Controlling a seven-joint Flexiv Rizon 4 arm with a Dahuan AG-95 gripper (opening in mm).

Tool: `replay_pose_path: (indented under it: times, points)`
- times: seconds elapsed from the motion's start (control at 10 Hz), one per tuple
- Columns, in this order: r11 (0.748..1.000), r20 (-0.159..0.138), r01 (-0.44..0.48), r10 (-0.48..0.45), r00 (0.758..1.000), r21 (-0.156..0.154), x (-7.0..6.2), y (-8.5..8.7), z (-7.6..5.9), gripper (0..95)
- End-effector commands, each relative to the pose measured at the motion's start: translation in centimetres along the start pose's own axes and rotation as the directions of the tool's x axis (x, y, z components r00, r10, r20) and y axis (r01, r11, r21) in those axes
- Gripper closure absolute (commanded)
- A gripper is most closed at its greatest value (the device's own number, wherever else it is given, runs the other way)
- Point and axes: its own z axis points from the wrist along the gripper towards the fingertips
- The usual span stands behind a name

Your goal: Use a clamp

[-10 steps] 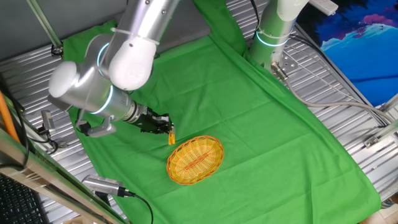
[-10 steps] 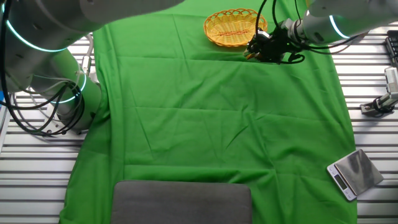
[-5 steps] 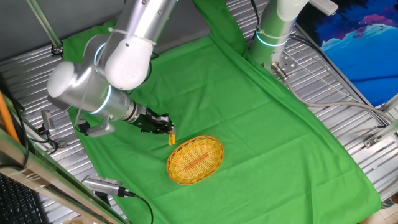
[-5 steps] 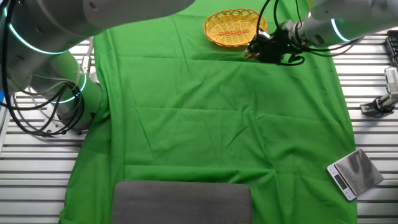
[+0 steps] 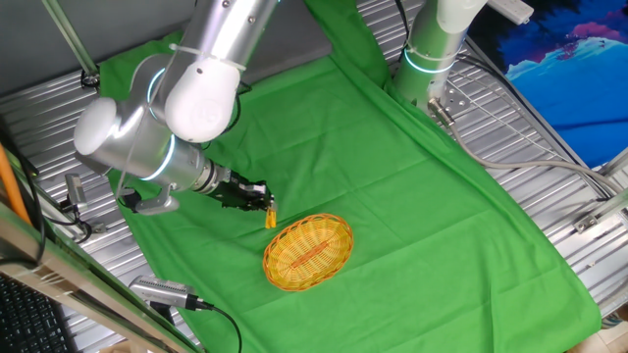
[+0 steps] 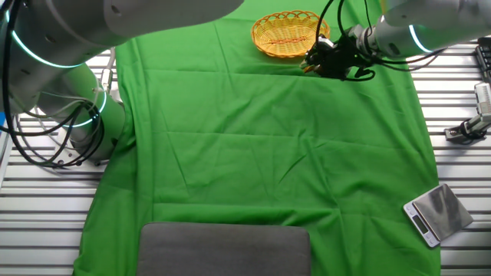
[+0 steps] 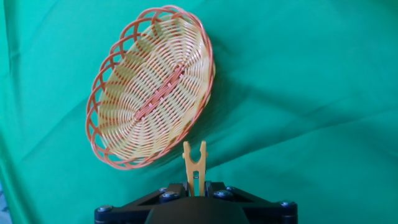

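The clamp (image 7: 194, 165) is a tiny yellow-orange clip held in my gripper (image 7: 194, 185), its two prongs pointing out ahead just short of the rim of the oval wicker basket (image 7: 150, 87). My gripper is shut on the clamp's tail. In one fixed view the gripper (image 5: 263, 201) holds the clamp (image 5: 271, 216) just up-left of the basket (image 5: 308, 251), low over the green cloth. In the other fixed view the gripper (image 6: 316, 61) sits right of the basket (image 6: 290, 33) and the clamp (image 6: 307, 67) barely shows.
A green cloth (image 5: 392, 196) covers the table. A second arm's base (image 5: 432, 49) stands at the back. A grey pad (image 6: 224, 249) and a small scale (image 6: 433, 213) lie at the far end. Metal slats (image 6: 460, 138) edge the cloth.
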Motion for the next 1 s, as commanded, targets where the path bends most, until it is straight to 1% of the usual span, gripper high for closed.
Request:
replay_pose_path:
  times: [0.1, 0.3, 0.4, 0.6, 1.0]
  points:
    - [0.998, -0.027, -0.064, 0.065, 0.998, 0.023, 0.08, 0.02, -0.01, 95.0]
    - [0.996, -0.041, -0.084, 0.085, 0.996, 0.036, 0.08, 0.02, -0.01, 95.0]
    - [0.995, -0.04, -0.092, 0.094, 0.995, 0.036, 0.08, 0.02, -0.01, 95.0]
    - [0.992, -0.058, -0.12, 0.122, 0.991, 0.028, 0.08, 0.02, -0.01, 95.0]
    - [0.98, -0.088, -0.194, 0.196, 0.977, 0.032, 0.08, 0.02, -0.01, 95.0]
